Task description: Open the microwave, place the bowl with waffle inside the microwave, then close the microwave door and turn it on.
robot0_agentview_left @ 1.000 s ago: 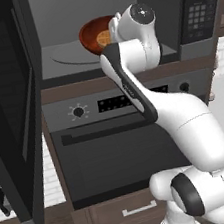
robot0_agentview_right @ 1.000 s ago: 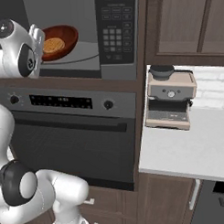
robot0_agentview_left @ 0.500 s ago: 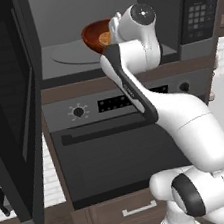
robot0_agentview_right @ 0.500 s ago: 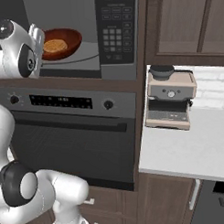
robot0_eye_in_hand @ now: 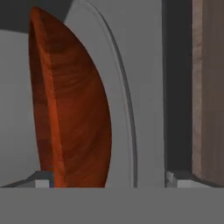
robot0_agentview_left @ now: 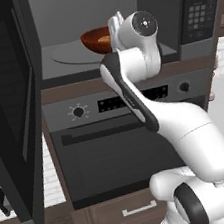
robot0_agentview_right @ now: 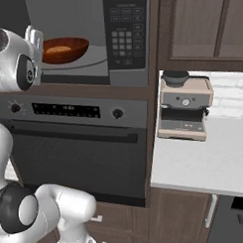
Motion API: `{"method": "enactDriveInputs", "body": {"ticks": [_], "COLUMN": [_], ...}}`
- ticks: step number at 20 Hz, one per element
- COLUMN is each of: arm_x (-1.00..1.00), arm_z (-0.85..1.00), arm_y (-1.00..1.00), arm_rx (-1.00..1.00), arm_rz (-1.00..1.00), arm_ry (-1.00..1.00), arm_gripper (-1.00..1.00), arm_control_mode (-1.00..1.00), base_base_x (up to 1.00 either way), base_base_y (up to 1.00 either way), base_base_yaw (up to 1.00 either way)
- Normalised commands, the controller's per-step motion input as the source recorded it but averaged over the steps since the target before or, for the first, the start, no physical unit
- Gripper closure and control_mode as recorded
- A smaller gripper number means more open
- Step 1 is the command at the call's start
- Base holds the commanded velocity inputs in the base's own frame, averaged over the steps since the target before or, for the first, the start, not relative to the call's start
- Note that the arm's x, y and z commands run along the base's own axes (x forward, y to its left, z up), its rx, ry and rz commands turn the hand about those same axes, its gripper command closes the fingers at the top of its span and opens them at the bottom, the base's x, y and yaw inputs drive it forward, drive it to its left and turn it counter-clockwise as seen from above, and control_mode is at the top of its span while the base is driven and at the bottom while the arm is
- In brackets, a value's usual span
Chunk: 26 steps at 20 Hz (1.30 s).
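The microwave (robot0_agentview_left: pixel 69 11) stands open, and its door (robot0_agentview_left: pixel 9 103) is swung out to the left. The reddish-brown bowl (robot0_agentview_left: pixel 95 39) sits on the round turntable (robot0_agentview_left: pixel 68 53) inside the cavity. From the right, the waffle (robot0_agentview_right: pixel 58 48) lies in the bowl (robot0_agentview_right: pixel 64 50). My gripper (robot0_agentview_left: pixel 115 27) reaches into the cavity at the bowl's near right rim. In the hand view the gripper (robot0_eye_in_hand: pixel 109 180) is open. Its fingertips (robot0_eye_in_hand: pixel 43 179) stand wide apart around the bowl's (robot0_eye_in_hand: pixel 74 113) wall, the far one well clear of it.
The black keypad panel (robot0_agentview_right: pixel 123 34) is at the microwave's right. Below is the black oven (robot0_agentview_right: pixel 74 145) with knobs and a bar handle. A coffee machine (robot0_agentview_right: pixel 185 111) stands on the white counter (robot0_agentview_right: pixel 204 160) to the right. The open door blocks the left side.
The jaws have spread from a grip on the bowl's rim to wide open. The bowl now rests on the turntable, and the arm has barely moved.
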Motion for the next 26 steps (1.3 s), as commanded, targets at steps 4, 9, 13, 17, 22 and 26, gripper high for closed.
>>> {"method": "enactDriveInputs", "body": {"ticks": [4,9,13,17,22,26], "arm_x": [-0.91,-1.0,-1.0,-1.0,-0.54,0.05], "arm_z": [0.02,0.34,0.37,0.15,0.0,0.1], "arm_y": [0.0,0.0,0.0,0.0,-0.11,-0.42], "arm_rx": [0.0,0.0,0.0,-0.03,-0.39,-0.73], "arm_rz": [0.0,0.0,0.0,0.0,0.04,0.19], "arm_ry": [-0.18,-0.11,0.0,0.0,0.0,0.02], "arm_gripper": [-1.0,-1.0,-1.0,-1.0,-1.0,-1.0], "arm_control_mode": [-1.0,-1.0,-1.0,-1.0,-1.0,-1.0], "base_base_x": [0.0,0.0,0.0,0.0,0.0,0.0], "base_base_y": [0.0,0.0,0.0,0.0,0.0,0.0], "base_base_yaw": [0.0,0.0,0.0,0.0,0.0,0.0]}}
